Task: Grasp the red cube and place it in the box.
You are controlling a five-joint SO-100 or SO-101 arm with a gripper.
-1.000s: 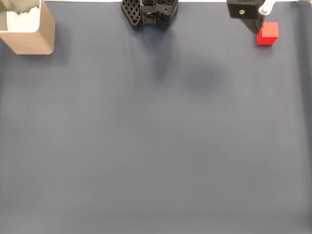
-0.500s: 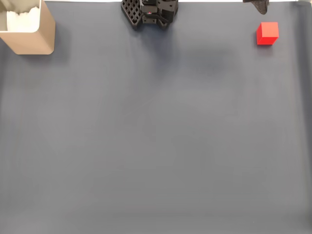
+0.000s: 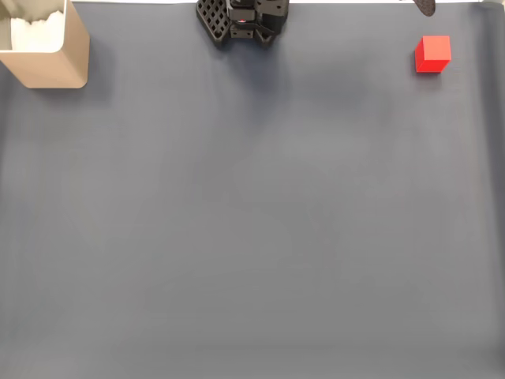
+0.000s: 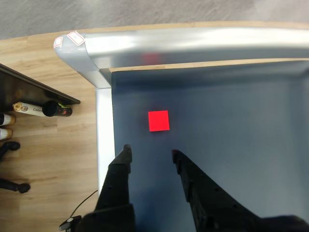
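Looking through the wrist view, I've got the pincer [image 4: 149,152] hanging above the grey mat [image 4: 231,125] with its two black fingers [image 4: 123,166] spread apart and nothing between them. The red cube [image 4: 158,121] sits flat on the mat just beyond the fingertips, roughly in line with the gap, not touching either one. It's close to the mat's left edge in that view, near the corner where the white rail [image 4: 103,121] meets the shiny metal bar [image 4: 193,43]. Past the rail there's wooden floor [image 4: 43,145] with a few bottle-like things [image 4: 43,108] lying beside a dark shelf edge.

In the fixed view the red cube [image 3: 432,54] is up in the top right corner of the mat [image 3: 252,221], standing alone. A dark bit of the arm [image 3: 424,6] pokes in at the top edge just above it, clear of the cube. The box [image 3: 43,43] is way over in the top left corner, open-topped, tan, with white stuff inside, well apart from the cube. The arm's black base [image 3: 241,22] sits at top centre of the desk.
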